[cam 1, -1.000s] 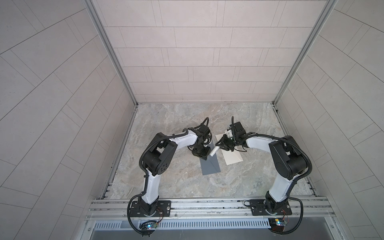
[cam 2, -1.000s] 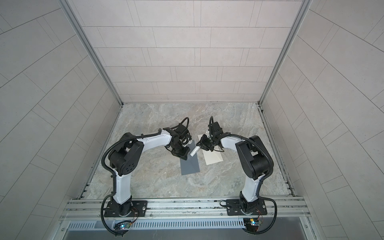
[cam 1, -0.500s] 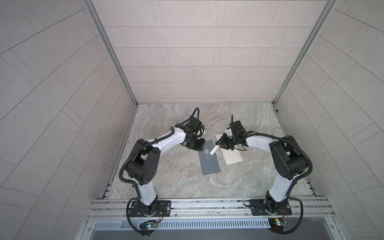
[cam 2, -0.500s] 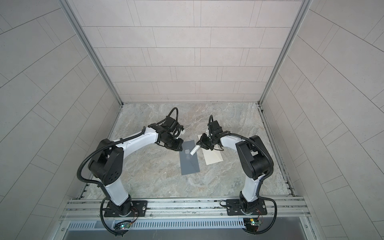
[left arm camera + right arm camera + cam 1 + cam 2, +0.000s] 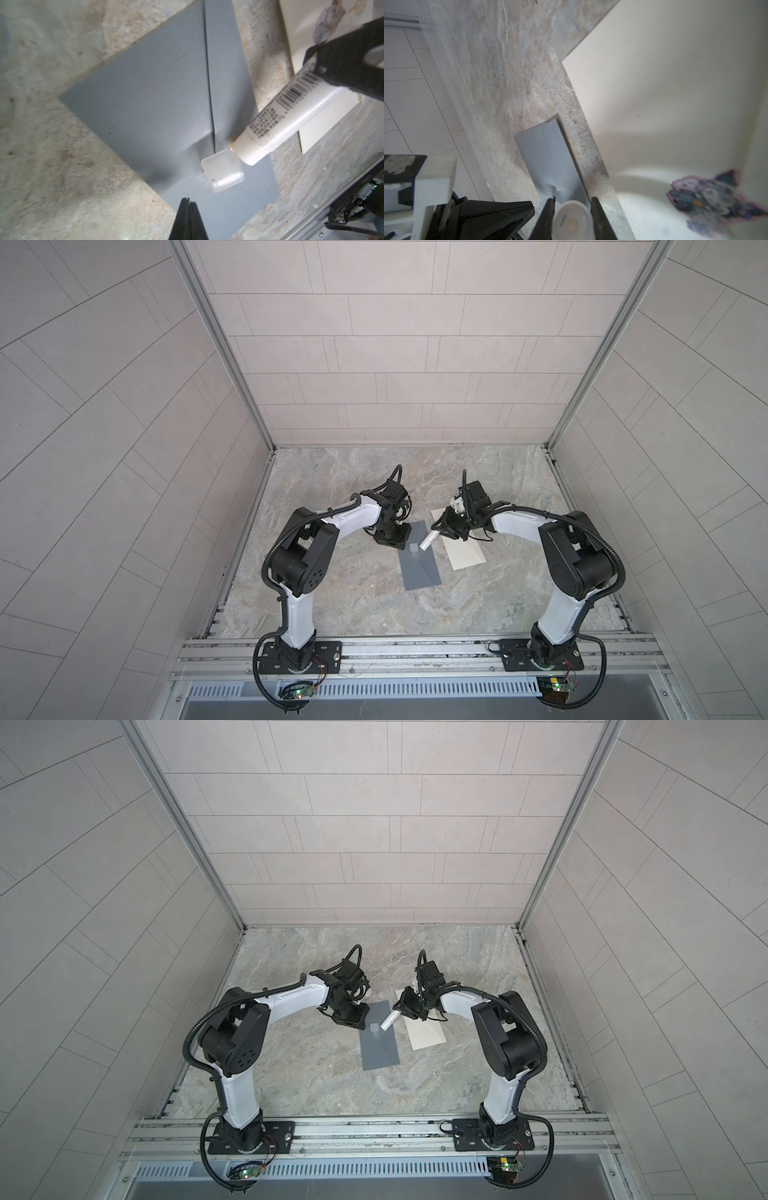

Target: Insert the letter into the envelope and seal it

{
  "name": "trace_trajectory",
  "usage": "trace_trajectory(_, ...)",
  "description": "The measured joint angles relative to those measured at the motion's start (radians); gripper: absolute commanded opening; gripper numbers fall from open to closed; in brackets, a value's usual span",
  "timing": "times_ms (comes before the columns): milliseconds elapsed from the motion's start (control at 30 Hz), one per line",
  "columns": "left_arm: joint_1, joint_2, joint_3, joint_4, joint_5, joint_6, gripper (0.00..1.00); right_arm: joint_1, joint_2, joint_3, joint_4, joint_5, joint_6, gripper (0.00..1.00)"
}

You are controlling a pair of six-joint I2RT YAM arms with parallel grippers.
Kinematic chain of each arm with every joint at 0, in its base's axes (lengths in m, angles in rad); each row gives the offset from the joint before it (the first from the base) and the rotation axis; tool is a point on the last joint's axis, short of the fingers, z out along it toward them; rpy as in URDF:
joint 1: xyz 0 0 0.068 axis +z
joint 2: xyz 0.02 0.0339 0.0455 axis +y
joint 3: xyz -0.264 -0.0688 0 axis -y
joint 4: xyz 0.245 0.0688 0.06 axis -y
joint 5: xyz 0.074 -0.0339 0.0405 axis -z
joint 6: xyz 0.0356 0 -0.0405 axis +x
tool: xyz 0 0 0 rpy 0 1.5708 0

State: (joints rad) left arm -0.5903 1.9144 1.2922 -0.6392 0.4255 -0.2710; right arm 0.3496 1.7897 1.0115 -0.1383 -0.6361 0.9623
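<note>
Left wrist view puts you in the sealing step. Your right claw (image 5: 438,532) is closed partway round a white glue tube (image 5: 276,124). The tube's nozzle sits at the seam of the grey envelope (image 5: 155,104), with a yellowish spot beside it. A clear cap (image 5: 221,171) stands on the envelope, touching the nozzle end. Your left claw (image 5: 188,218) is fully closed on nothing, at the envelope's 10 o'clock edge. Whether it presses on the paper I cannot tell.

In both top views the envelope lies flat in the middle of the counter (image 5: 332,593). A cream sheet (image 5: 461,556) with a sticker lies near it at 3 o'clock, not touching. If that sheet is the letter, it is not in yet, so check before you glue anything shut. Otherwise, I judge the next move is a slow drag of the nozzle along the seam, then a press on the flap. The envelope looks thin, matte and slightly lifted at the fold, so it will probably slide.
</note>
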Motion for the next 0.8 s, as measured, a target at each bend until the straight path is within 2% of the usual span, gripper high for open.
trace_trajectory(300, -0.032, 0.063, 0.001, 0.016, 0.017, -0.003, 0.0, 0.007, 0.0, -0.004, 0.01, -0.005, 0.016, 0.0)
trace_trajectory(800, -0.032, 0.068, 0.002, 0.026, 0.029, -0.005, 0.0, 0.017, 0.0, -0.001, 0.026, -0.01, 0.037, 0.0)
